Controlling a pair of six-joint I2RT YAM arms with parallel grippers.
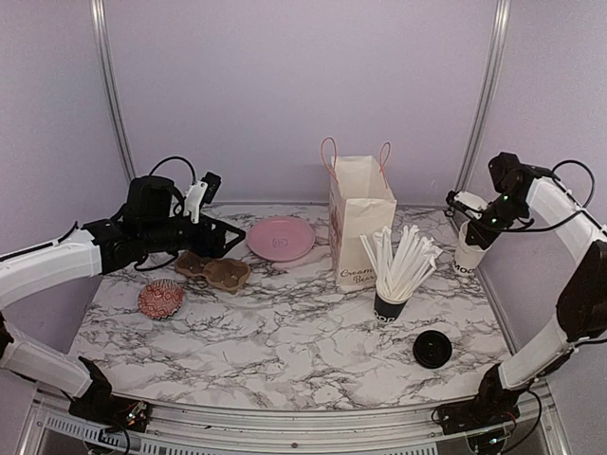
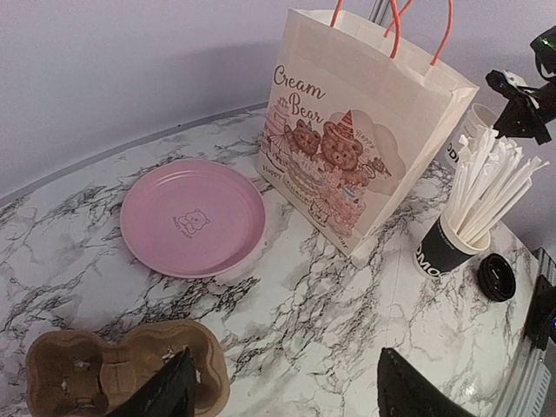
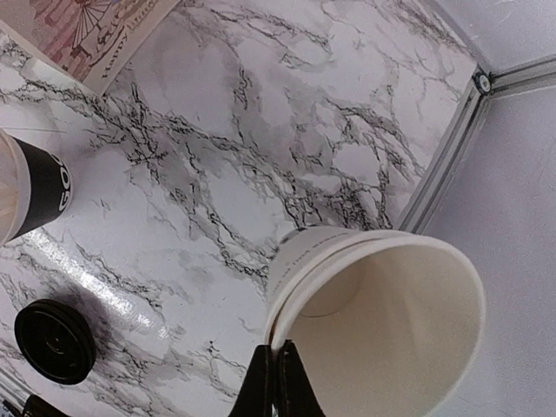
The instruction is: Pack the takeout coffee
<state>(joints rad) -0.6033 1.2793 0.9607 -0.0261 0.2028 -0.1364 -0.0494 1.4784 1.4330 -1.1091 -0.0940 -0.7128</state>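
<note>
Right wrist view: the rim of a lidless white paper takeout cup [image 3: 382, 321] is pinched by the closed right gripper [image 3: 276, 356], over by the right rail of the marble table [image 3: 217, 156]. A round black plastic lid [image 3: 54, 340] is seen lying apart on the marble. Meanwhile the left gripper [image 2: 287, 382] is held wide open, empty, above the brown cardboard cup carrier [image 2: 87, 373].

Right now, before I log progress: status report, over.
Left gripper open by cardboard carrier. Right gripper shut on white cup rim; black lid off, on table. Straw cup near bag.

Lab-type robot rig, marble-print table [image 1: 285, 351], plain lilac walls [image 1: 285, 76], alu frame [image 1: 111, 95]
</note>
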